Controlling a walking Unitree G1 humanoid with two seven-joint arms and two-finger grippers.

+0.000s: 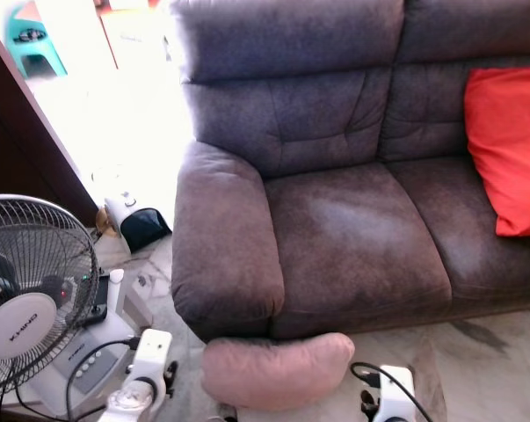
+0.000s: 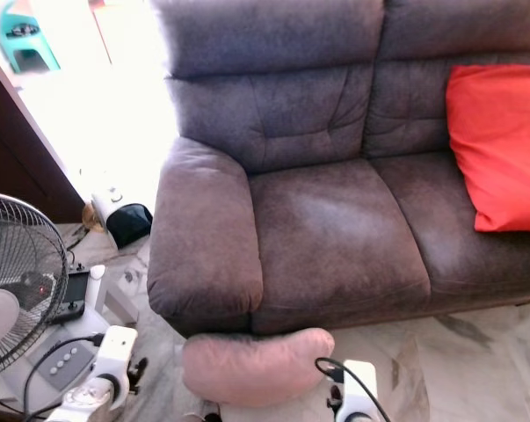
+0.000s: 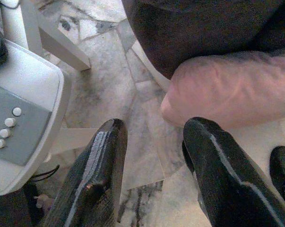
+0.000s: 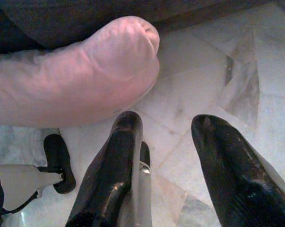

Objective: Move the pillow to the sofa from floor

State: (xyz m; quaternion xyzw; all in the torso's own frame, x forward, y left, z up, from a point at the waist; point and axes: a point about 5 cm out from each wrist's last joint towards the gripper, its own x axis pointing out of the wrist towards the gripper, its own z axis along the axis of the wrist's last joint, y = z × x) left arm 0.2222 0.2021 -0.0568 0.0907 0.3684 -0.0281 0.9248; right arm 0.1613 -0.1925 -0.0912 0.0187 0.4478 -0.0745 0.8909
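Pink pillow (image 1: 278, 371) on the floor, a gripper on each side of it

The pillow lies on the marble floor (image 1: 475, 369), pushed up against the front base of the brown sofa (image 1: 352, 237), right below its armrest. The left gripper (image 3: 154, 142) hovers spread open with nothing between its fingers, and the pillow's end sits just beyond its fingertips. Same deal for the right gripper (image 4: 173, 127): fingers parted, empty, the pillow's other rounded end just ahead of its nearer finger. A red cushion (image 1: 509, 145) leans on the sofa back, and a standing fan (image 1: 27, 294) is off to the left.
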